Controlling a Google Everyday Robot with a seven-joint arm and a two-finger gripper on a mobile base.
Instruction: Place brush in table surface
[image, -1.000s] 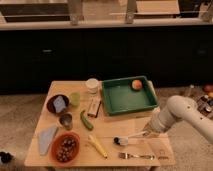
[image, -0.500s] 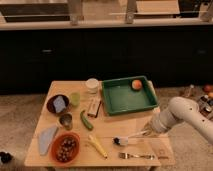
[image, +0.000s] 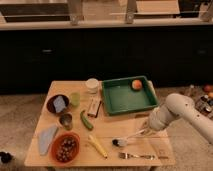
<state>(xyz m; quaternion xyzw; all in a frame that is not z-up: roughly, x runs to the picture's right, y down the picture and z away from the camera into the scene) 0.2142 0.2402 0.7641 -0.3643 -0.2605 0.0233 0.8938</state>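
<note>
One raised camera faces the table surface from mid-distance, the gripper at its right side

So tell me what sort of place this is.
Probably a kitchen-style test area: dark cabinets behind a wooden table surface set with a green tray, fork and banana. The gripper holds the brush.
</note>
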